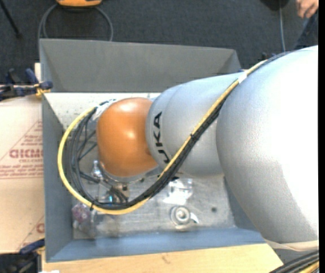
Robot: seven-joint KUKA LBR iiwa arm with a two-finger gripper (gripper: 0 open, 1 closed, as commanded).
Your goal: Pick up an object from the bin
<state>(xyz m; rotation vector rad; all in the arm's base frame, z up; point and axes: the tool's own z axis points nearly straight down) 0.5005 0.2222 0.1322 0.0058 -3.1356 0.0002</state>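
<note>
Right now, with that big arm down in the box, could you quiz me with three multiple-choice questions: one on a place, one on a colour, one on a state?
1. Where in the bin does the small purplish thing lie?
A) the picture's lower-left corner
B) the upper-right corner
C) on the rim

2. What colour is the rounded cover on the wrist of the arm?
A) blue
B) orange
C) green

3. How is the silvery round thing?
A) lifted in the air
B) hanging over the rim
C) lying on the bin floor

Answers:
1 A: it sits where the left and near walls meet.
2 B: the dome is plainly orange.
3 C: it rests on the floor by the near wall, apart from the arm.
</note>
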